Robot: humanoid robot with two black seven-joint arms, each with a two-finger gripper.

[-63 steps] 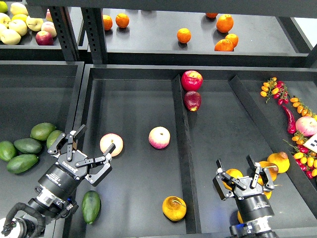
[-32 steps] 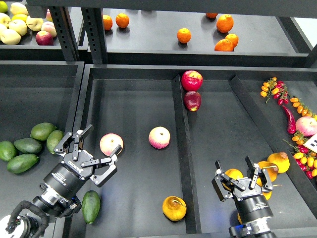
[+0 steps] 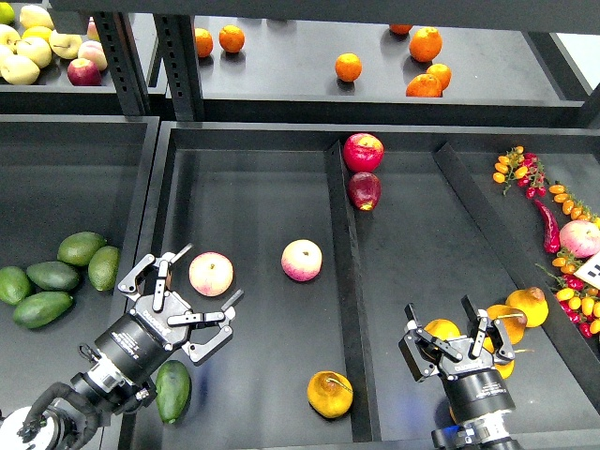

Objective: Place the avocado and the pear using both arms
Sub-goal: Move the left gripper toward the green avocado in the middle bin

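Note:
An avocado [image 3: 172,391] lies at the front left of the middle tray, partly under my left arm. My left gripper [image 3: 212,274] is open and sits above it, beside a pink-and-yellow apple [image 3: 211,272]. A yellow-orange pear [image 3: 330,394] with a brown stem lies at the front of the same tray, against the divider [image 3: 343,272]. My right gripper [image 3: 448,326] is open in the right tray. It hovers over similar yellow-orange fruits [image 3: 507,322], holding nothing.
Several avocados [image 3: 54,275] lie in the left tray. A second apple [image 3: 302,260] is mid-tray and two red fruits [image 3: 363,151] sit by the divider's far end. Chilies and small tomatoes [image 3: 553,220] are at the right. Oranges [image 3: 348,67] and apples [image 3: 37,44] are on the back shelf.
My left gripper has moved right and slightly down, closer to the pink-and-yellow apple. My right gripper has barely shifted. No fruit has moved.

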